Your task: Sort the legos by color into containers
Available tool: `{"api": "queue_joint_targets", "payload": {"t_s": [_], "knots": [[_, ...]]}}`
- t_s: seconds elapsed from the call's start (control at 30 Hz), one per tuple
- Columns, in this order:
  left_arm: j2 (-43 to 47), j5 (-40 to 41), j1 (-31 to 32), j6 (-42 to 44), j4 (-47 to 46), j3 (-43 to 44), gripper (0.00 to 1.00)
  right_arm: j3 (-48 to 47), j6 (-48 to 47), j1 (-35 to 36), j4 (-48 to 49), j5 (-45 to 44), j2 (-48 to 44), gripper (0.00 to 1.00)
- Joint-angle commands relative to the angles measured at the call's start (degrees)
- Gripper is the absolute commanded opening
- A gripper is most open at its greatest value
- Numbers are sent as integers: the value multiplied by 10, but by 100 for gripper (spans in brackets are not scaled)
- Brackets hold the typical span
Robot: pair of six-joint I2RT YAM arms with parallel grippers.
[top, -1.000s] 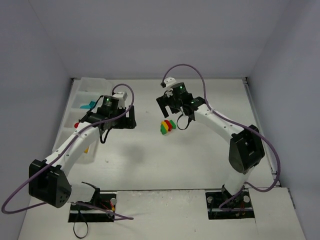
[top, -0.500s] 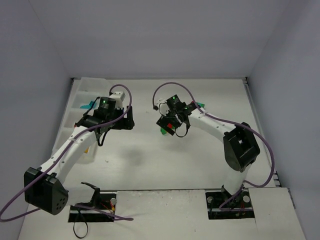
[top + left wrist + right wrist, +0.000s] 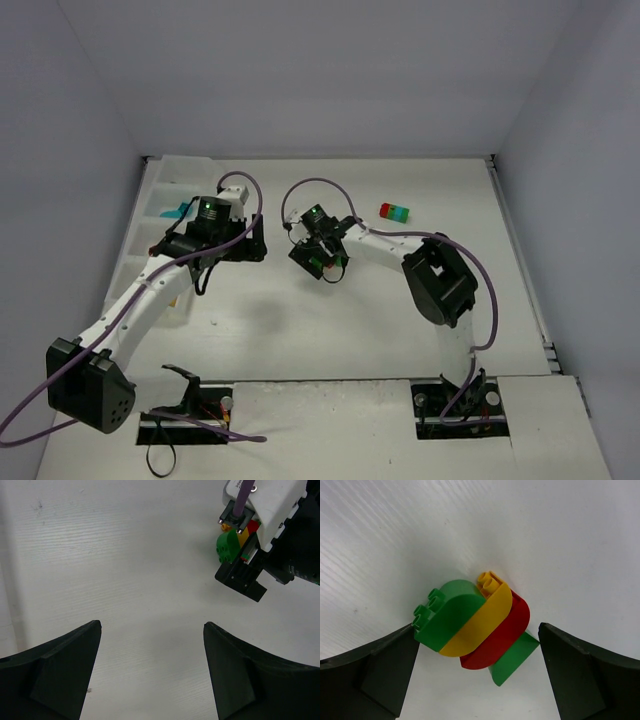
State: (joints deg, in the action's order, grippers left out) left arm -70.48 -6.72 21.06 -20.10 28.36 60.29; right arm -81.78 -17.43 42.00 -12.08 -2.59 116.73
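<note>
Right wrist view: right gripper (image 3: pixel 478 628) is wide apart and low over the bench (image 3: pixel 560 530). It straddles a clump (image 3: pixel 470 622) of stuck legos, green, yellow, red and green, lying flat. Neither finger looks to be touching it, so nothing is gripped.

Left wrist view: left gripper (image 3: pixel 150 630) is also apart and empty over bare bench, with the same clump up in its corner under the other arm's wrist.

Top view: tray (image 3: pixel 172 175) sits at the far left edge with a teal brick (image 3: pixel 180 210) inside one compartment. A red-and-teal pair (image 3: pixel 394 211) lies loose on the bench, well apart from the tray.

Progress looks early: a few pieces are visibly binned. The clump is not yet split, and the pair is not yet sorted. Other tray contents are partly hidden by the left arm.
</note>
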Motion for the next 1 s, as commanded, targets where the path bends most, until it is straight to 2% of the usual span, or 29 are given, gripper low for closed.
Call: {"api": "queue_joint_targets", "payload": {"t_s": [0.0,0.27,0.37,0.4,0.47,0.57,0.6,0.7,0.9,0.97], "knots": [[22,15,1,8,-8,8,77,-22,68,10,14,6,0,100],[14,24,0,22,-6,15,77,-8,81,4,14,50,-16,100],[10,22,-1,22,-7,18,77,4,83,-9,14,87,-28,83],[10,20,-1,22,-9,18,77,6,85,-11,12,91,-33,69],[8,15,-2,20,-10,18,77,13,87,-13,11,94,-38,61],[5,6,-2,16,-18,18,77,25,85,-14,6,92,-49,71],[3,0,-2,15,-21,18,77,29,83,-15,6,91,-56,79],[-3,-13,-2,12,-24,20,77,45,76,-17,2,82,-67,89],[-17,-34,-2,9,-31,27,77,60,74,-19,-3,88,-78,90],[-19,-43,-2,9,-34,28,77,61,72,-19,-2,88,-76,84]]}}
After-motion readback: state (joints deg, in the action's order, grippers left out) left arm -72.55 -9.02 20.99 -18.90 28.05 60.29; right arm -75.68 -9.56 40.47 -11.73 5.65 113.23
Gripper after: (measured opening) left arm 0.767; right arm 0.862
